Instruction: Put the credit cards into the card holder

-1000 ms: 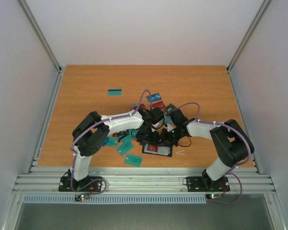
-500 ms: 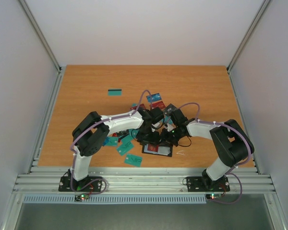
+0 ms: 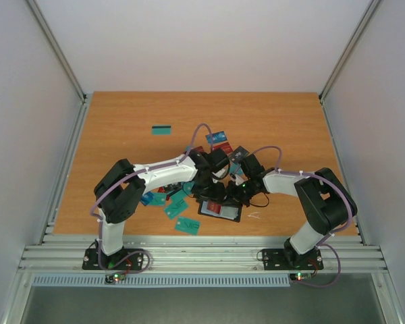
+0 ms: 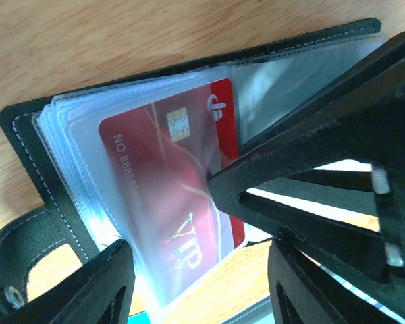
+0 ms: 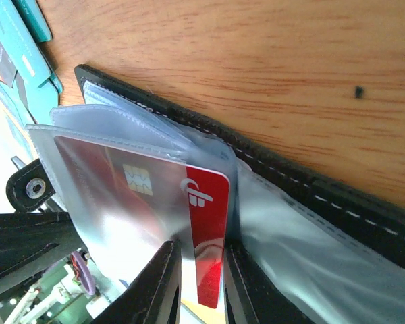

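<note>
right jaws: slightly open around the bare end of a red plastic chip credit card | card: mostly inside a clear sleeve of the black folding card holder, lying open on the wooden desk | left jaws: spread apart astride the sleeves, released

Black stitched card holder, lying open on desk, clear sleeves fanned. One red VIP credit card, partly inside a sleeve. Several teal credit cards, scattered alongside.

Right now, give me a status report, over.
Right gripper slightly open at red card, partly in card holder. Left gripper open against its sleeves. Nothing visibly blocking.
</note>
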Controlling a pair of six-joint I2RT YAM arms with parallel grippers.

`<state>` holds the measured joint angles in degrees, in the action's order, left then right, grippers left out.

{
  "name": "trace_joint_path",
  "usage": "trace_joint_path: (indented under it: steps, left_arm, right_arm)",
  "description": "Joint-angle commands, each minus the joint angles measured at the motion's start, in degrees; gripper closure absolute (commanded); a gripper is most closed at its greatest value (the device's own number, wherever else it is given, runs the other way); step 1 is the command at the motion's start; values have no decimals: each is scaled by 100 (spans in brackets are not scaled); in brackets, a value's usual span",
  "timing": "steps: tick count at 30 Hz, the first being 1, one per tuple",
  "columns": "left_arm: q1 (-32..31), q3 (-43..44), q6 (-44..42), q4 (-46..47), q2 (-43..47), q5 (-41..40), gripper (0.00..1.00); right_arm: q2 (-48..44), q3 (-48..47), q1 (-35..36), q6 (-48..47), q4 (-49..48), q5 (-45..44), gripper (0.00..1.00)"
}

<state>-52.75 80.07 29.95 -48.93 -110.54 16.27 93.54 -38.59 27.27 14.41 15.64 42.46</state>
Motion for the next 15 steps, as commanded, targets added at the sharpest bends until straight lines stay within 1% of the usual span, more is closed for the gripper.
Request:
trace_joint_path:
  steps: [1, 10, 15]
  left_arm:
    - [-31, -110, -27, 581, 205, 179, 46]
    - [-33, -319, 41, 931, 303, 403, 57]
    - [15, -594, 184, 1269, 393, 540, 58]
  right_arm:
    - [244, 167, 95, 87, -132, -176, 80]
    - [229, 264, 95, 149, -254, -132, 80]
    - [235, 273, 95, 149, -263, -115, 80]
